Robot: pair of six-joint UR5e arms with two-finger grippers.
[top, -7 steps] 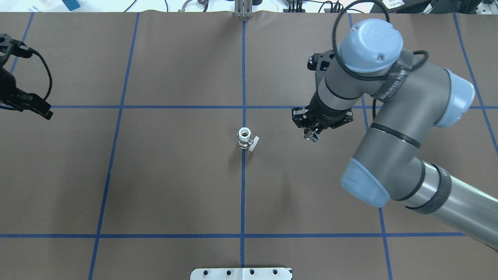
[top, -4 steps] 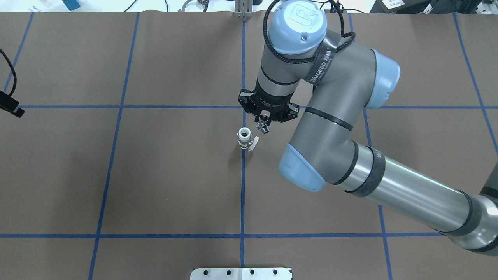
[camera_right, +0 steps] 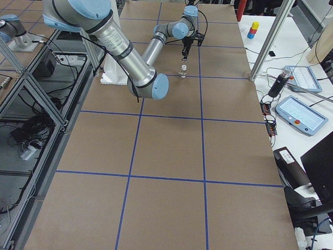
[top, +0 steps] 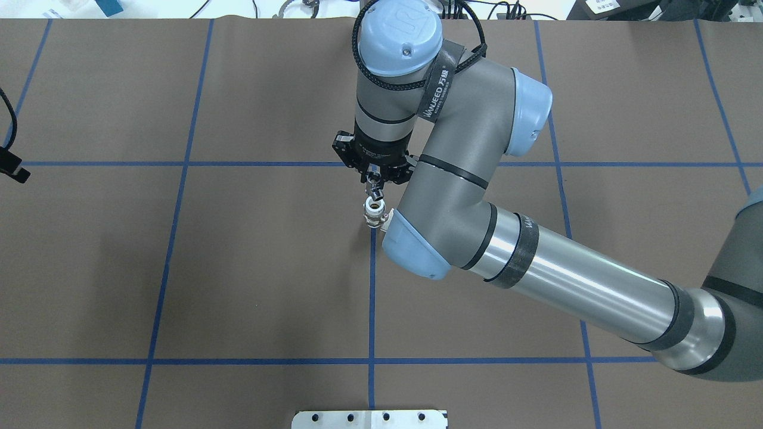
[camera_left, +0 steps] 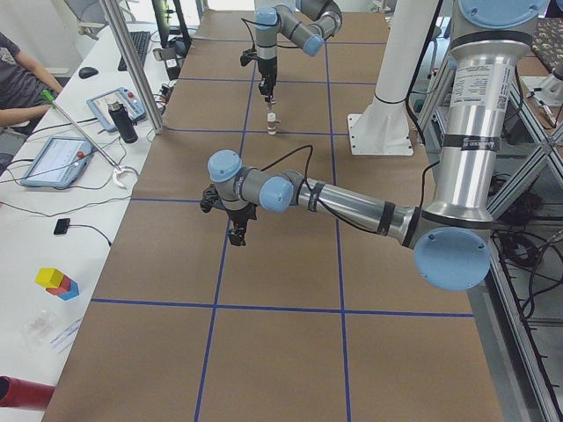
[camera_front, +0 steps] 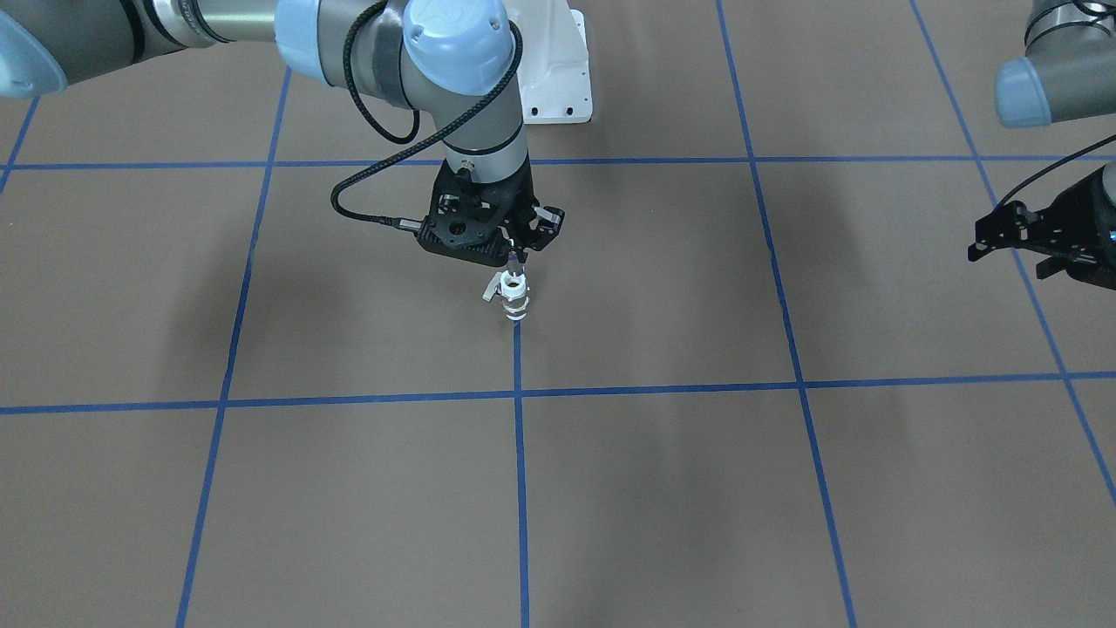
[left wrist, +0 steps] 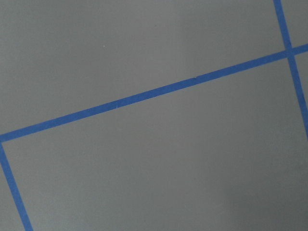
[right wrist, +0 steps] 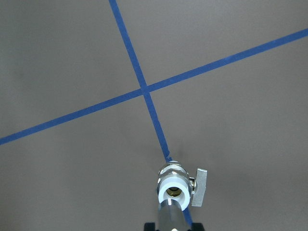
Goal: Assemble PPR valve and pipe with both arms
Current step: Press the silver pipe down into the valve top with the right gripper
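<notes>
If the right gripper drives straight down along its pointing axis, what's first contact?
The PPR valve: the pipe held in the right gripper points down at its open white top end. Alignment looks close in the right wrist view, but the gap is hard to judge.

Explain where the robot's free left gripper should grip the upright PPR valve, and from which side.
Probably the metal middle of the PPR valve, approached level from the robot's left. It stands upright, white mouth up, and the right gripper holds the pipe right over that mouth, so the top is taken. Its lever juts toward the robot's right.
</notes>
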